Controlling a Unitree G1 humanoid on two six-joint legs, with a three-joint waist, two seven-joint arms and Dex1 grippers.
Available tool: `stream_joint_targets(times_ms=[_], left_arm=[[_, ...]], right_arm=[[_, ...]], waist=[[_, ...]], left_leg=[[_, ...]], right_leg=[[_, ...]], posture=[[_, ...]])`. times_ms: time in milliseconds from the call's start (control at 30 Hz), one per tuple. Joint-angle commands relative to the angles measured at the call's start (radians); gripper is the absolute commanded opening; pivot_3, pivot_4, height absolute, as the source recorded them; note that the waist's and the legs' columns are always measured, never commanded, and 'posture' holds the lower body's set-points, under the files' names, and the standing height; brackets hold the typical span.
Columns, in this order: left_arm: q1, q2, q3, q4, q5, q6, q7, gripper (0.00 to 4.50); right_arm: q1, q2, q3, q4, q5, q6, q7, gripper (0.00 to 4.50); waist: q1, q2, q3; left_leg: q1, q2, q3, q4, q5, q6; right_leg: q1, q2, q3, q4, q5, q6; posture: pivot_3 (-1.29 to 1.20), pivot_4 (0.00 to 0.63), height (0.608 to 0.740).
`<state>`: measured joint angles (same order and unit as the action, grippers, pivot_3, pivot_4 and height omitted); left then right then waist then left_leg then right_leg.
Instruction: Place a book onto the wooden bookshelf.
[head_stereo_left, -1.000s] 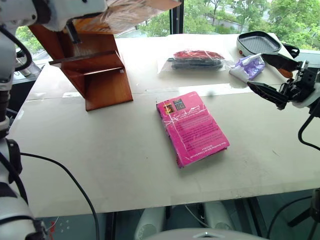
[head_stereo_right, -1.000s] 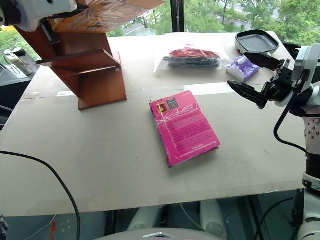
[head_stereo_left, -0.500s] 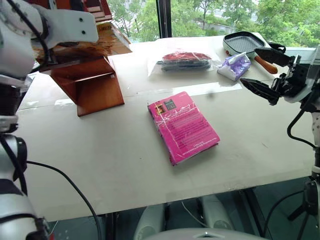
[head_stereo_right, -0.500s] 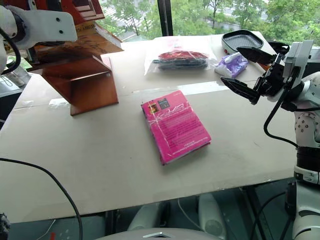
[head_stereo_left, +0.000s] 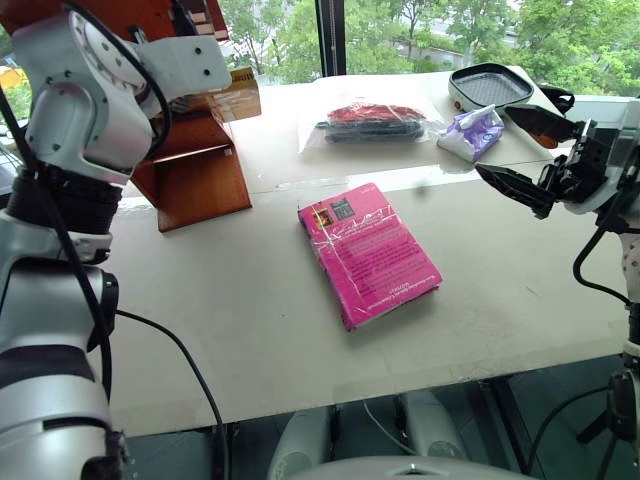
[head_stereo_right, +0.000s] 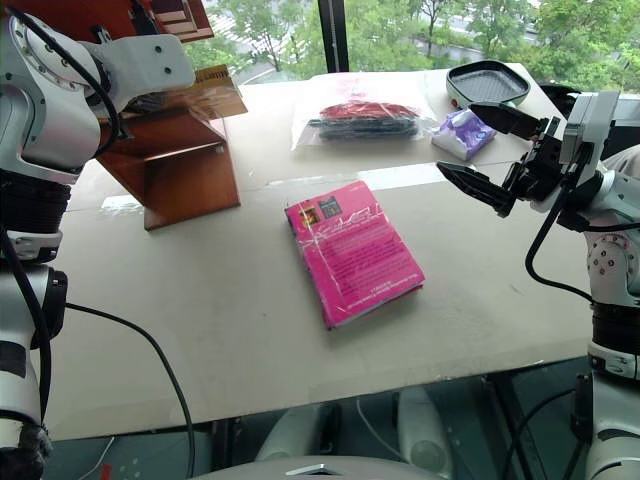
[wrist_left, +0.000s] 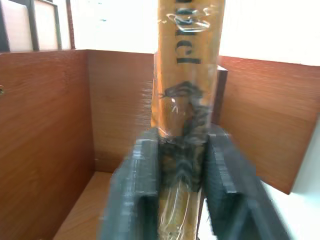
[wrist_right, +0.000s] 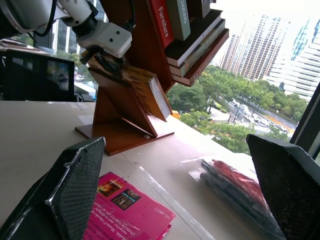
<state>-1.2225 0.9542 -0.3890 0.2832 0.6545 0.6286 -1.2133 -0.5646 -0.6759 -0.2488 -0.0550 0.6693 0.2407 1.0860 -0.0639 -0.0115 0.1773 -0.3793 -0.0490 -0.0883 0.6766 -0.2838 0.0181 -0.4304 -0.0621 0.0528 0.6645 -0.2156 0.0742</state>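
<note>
- Upper left of the head view: the left end effector grasps the book, which rests on a lower ledge of the wooden bookshelf.
- Centre: a pink book lies flat on the surface.
- Upper middle: a bagged bundle.
- Right: the right end effector hangs released, with a black pan and a purple packet just beyond it.

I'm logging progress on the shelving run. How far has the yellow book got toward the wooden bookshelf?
Done: the book is off the table and lies tilted in a lower bay of the wooden bookshelf.
In hand: the left gripper has its fingers on either side of the book; whether they grip is unclear.
Left: let go and draw back. The right gripper hangs open over the table, near the purple packet.
</note>
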Motion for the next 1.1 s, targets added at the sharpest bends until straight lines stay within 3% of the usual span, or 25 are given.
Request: stream_joint_targets(times_ms=[33, 133, 300, 433, 533, 700, 1000, 1100], left_arm=[[0.000, 0.050, 0.081, -0.078, -0.029, 0.015, -0.016, 2.97], [0.016, 0.081, 0.173, -0.218, -0.110, 0.093, -0.084, 4.40], [0.202, 0.092, 0.496, -0.550, -0.418, 0.268, -0.229, 4.40], [0.298, -0.034, 0.639, -0.777, -0.660, 0.532, -0.236, 4.40], [0.437, -0.187, 0.685, -0.874, -0.746, 0.578, -0.129, 4.40], [0.703, -0.479, 0.741, -0.878, -0.839, 0.361, 0.073, 4.40], [1.124, -0.440, 0.799, -0.721, -0.937, 0.049, 0.093, 4.40], [1.215, -0.419, 0.804, -0.690, -0.957, -0.012, 0.110, 4.40]], right_arm=[[0.000, -0.027, -0.037, -0.039, 0.033, 0.017, 0.007, 4.50], [0.003, -0.045, -0.061, -0.035, 0.055, 0.031, 0.013, 4.50], [0.017, -0.051, -0.083, -0.051, 0.076, 0.048, -0.012, 4.50], [0.031, -0.060, -0.113, -0.047, 0.101, 0.063, -0.012, 4.50], [0.059, -0.064, -0.134, -0.061, 0.120, 0.089, -0.028, 4.50], [0.194, -0.099, -0.201, -0.132, 0.130, 0.142, -0.065, 4.50], [0.706, -0.189, -0.457, -0.275, 0.078, 0.224, -0.040, 4.50], [0.838, -0.194, -0.479, -0.285, 0.014, 0.210, -0.031, 4.50]], waist=[[-0.002, -0.002, 0.001], [0.000, -0.004, 0.002], [0.003, -0.003, 0.002], [0.018, -0.004, 0.002], [0.026, -0.003, 0.002], [0.035, -0.005, 0.002], [0.052, -0.003, 0.001], [0.053, -0.003, 0.001]], left_leg=[[0.000, 0.000, 0.000, 0.000, 0.000, 0.000], [-0.004, 0.000, 0.000, 0.001, 0.000, 0.000], [-0.019, 0.000, 0.000, 0.003, 0.002, -0.004], [-0.020, 0.000, -0.001, 0.004, 0.002, -0.004], [-0.018, 0.000, -0.001, 0.008, 0.000, -0.002], [-0.005, 0.000, -0.004, 0.007, -0.001, 0.000], [-0.003, 0.000, -0.001, 0.002, -0.001, 0.001], [0.001, 0.000, -0.001, 0.002, -0.002, 0.002]], right_leg=[[0.000, 0.000, 0.000, 0.000, 0.000, 0.000], [-0.002, 0.000, 0.000, -0.002, 0.000, 0.000], [-0.016, -0.003, 0.000, -0.003, 0.000, 0.001], [-0.016, -0.003, -0.002, -0.003, 0.000, 0.001], [-0.012, -0.003, -0.003, -0.002, 0.000, 0.001], [0.002, -0.004, -0.005, -0.004, 0.000, 0.001], [0.002, -0.005, -0.003, -0.007, 0.000, 0.000], [0.007, -0.005, -0.004, -0.009, 0.000, 0.000]], posture=[[0.00, 0.150, 0.740], [0.00, 0.150, 0.740], [0.00, 0.150, 0.740], [0.00, 0.150, 0.740], [0.00, 0.150, 0.740], [0.00, 0.150, 0.740], [0.00, 0.150, 0.740], [0.00, 0.150, 0.740]])
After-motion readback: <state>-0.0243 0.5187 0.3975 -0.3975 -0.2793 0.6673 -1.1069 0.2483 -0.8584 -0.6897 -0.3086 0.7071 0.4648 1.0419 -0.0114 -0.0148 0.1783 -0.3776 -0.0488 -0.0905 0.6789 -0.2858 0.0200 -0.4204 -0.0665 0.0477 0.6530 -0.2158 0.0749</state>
